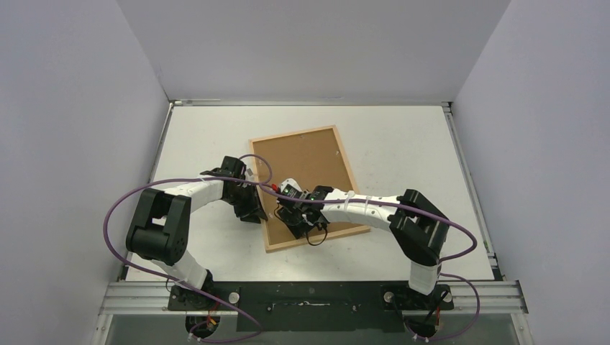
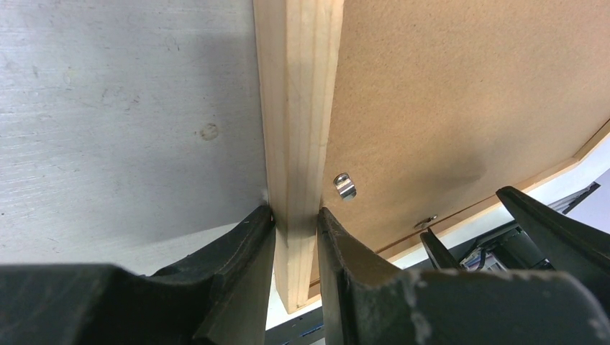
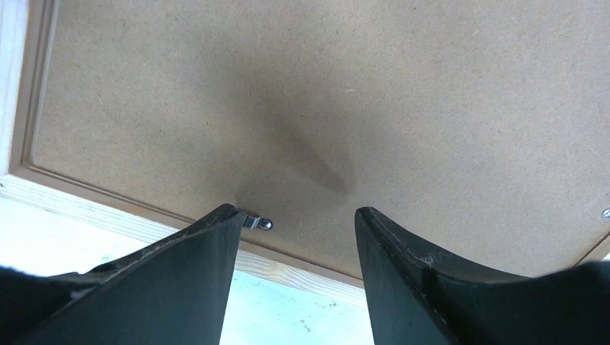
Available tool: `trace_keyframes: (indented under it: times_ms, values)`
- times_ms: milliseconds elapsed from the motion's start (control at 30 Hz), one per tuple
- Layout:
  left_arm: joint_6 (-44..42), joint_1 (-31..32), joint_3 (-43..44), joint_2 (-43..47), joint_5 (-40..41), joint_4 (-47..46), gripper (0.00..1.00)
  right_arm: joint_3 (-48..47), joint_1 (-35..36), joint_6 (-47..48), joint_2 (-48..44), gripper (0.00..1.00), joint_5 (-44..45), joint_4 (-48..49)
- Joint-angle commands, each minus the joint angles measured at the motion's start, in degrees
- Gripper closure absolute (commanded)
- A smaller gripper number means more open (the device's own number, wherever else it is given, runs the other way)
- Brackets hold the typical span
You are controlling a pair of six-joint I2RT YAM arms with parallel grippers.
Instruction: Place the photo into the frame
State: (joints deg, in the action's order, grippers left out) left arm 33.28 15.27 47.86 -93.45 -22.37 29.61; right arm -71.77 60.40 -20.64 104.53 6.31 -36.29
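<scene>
The frame [image 1: 346, 168] lies face down on the table, its brown backing board [image 1: 302, 164] filling the opening. The photo is hidden. My left gripper [image 1: 255, 213] is shut on the frame's left bar near the near corner; in the left wrist view the pale wood bar [image 2: 298, 108] sits pinched between the gripper's [image 2: 296, 223] fingers. My right gripper [image 1: 303, 223] is open over the board's near edge. In the right wrist view the gripper [image 3: 296, 213] straddles the board [image 3: 324, 86], its left finger touching a small metal turn clip [image 3: 259, 223].
One more metal clip sits on the board near the held corner. The right gripper's fingers [image 2: 547, 223] show at the lower right of the left wrist view. The white table [image 1: 403, 136] is walled on three sides.
</scene>
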Motion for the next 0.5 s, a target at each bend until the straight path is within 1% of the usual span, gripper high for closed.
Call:
trace_keyframes:
  times_ms: [0, 300, 467]
  values:
    - [-1.9, -0.2, 0.1, -1.6, 2.8, -0.5, 0.74, -0.9, -0.4, -1.8, -1.8, 0.41, 3.2, 2.1]
    - [-2.3, -0.2, 0.0, -1.9, 2.4, -0.6, 0.73, -1.0, -0.3, -1.5, 1.0, 0.43, 5.7, 0.8]
    - [-2.3, -0.3, 0.4, -2.4, 2.4, -0.6, 0.73, 0.1, -0.1, -0.3, 1.8, 0.43, 3.3, 0.3]
